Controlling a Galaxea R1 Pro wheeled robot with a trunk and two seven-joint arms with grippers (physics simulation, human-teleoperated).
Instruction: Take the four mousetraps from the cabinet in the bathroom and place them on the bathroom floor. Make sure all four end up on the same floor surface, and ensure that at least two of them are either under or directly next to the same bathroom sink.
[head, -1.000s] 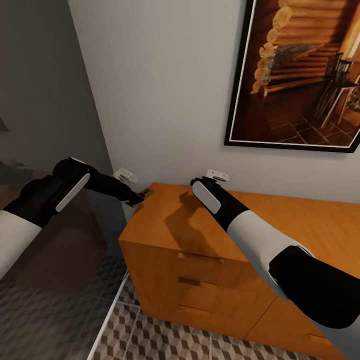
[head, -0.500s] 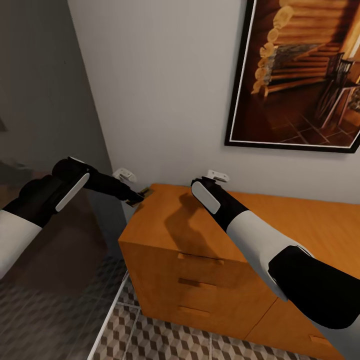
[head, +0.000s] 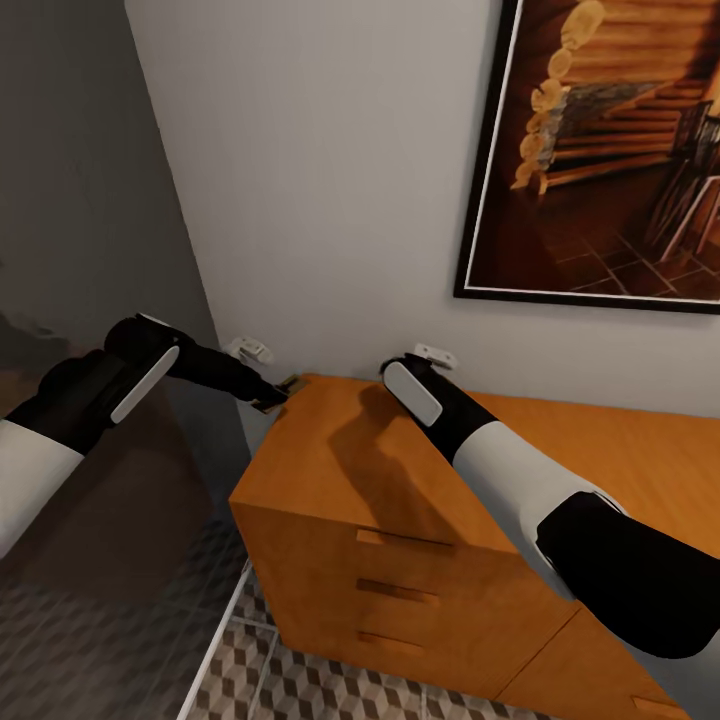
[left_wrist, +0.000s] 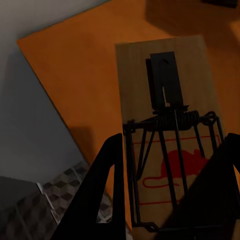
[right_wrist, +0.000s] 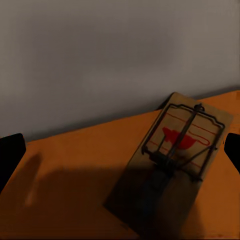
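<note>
Your left gripper (left_wrist: 167, 195) is clamped on a mousetrap (left_wrist: 167, 125) at the cabinet's (head: 330, 470) back-left corner. R gripper (right_wrist: 120, 150) fingers spread wide, empty, over another mousetrap (right_wrist: 172, 162) by the back edge.

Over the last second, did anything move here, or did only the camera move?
Only the view shifted: the painting and cabinet slid slightly in the picture together, so the head camera moved. The left gripper keeps the mousetrap at the cabinet's corner, and the right gripper stays open above the cabinet top.

A framed cabin picture (head: 600, 150) hangs on the white wall (head: 330, 170).
</note>
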